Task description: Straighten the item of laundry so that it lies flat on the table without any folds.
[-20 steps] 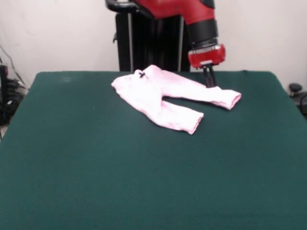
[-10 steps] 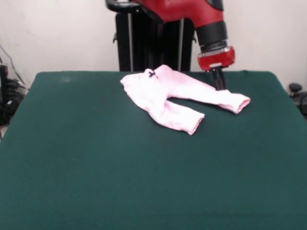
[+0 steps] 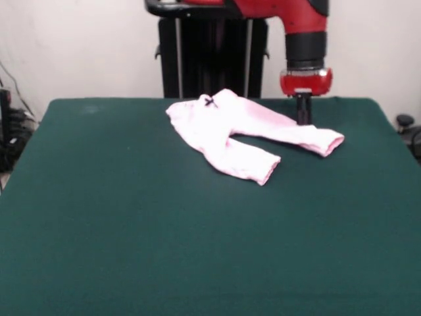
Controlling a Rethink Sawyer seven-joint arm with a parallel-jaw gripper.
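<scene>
Green table (image 3: 131,230) | pink trousers (image 3: 223,131) rumpled, 2 legs splayed | fingers (image 3: 303,117): closed

Open felt all around, one soft heap at the far side

The large dark green felt-covered table (image 3: 197,250) lies bare across its near half and left side, free for my black two-fingered pincer (image 3: 303,117); only the small pale pink cloth baby trousers (image 3: 243,135) lie in the way, with my red and black arm (image 3: 304,39) standing just behind their right leg.
</scene>
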